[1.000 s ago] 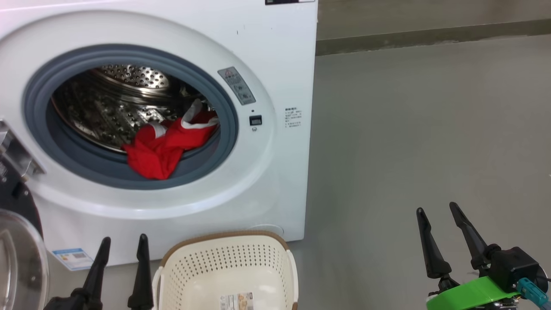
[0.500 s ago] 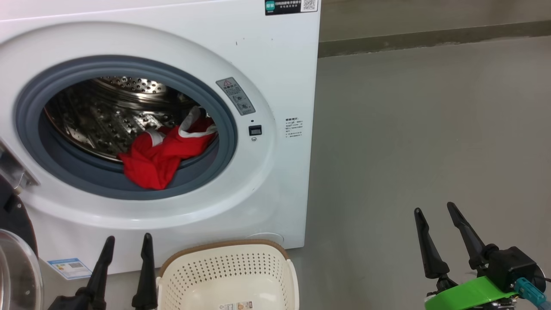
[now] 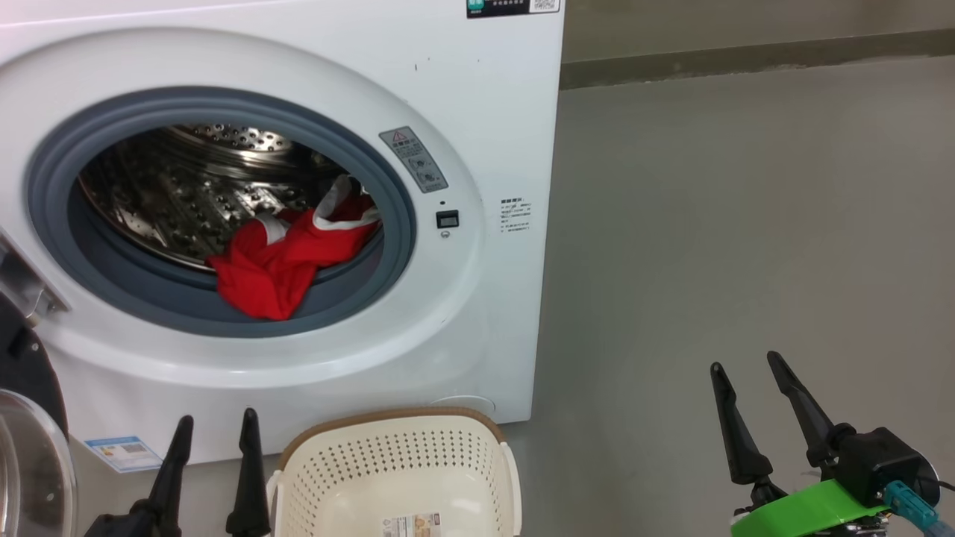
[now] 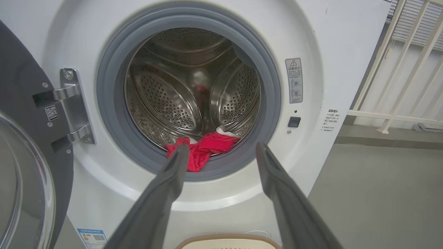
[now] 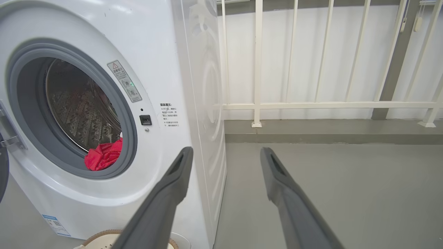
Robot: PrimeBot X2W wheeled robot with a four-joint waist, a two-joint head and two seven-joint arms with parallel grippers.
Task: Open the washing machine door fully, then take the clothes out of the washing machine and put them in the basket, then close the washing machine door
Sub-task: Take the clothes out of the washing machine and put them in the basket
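The white washing machine [image 3: 462, 104] stands with its door [image 3: 26, 447] swung open to the left, its black frame and glass bowl [image 4: 20, 180] at the view's edge. Red clothes [image 3: 287, 250] with white trim lie at the drum's front lip, partly over the grey ring [image 4: 204, 148] [image 5: 104, 155]. The cream basket [image 3: 395, 477] sits on the floor below the opening. My left gripper [image 3: 214, 425] [image 4: 221, 152] is open and empty, low, left of the basket, pointing at the drum. Off to the machine's right, my right gripper [image 3: 746, 365] [image 5: 225, 154] is open and empty over the floor.
Grey floor [image 3: 746, 224] stretches to the right of the machine. A white railing [image 5: 311, 103] on a low kerb runs behind it. The door's metal hinge [image 4: 72, 107] sits left of the opening.
The whole head view shifted slightly as the camera moved. Both grippers stay open and low, and the clothes lie as before.
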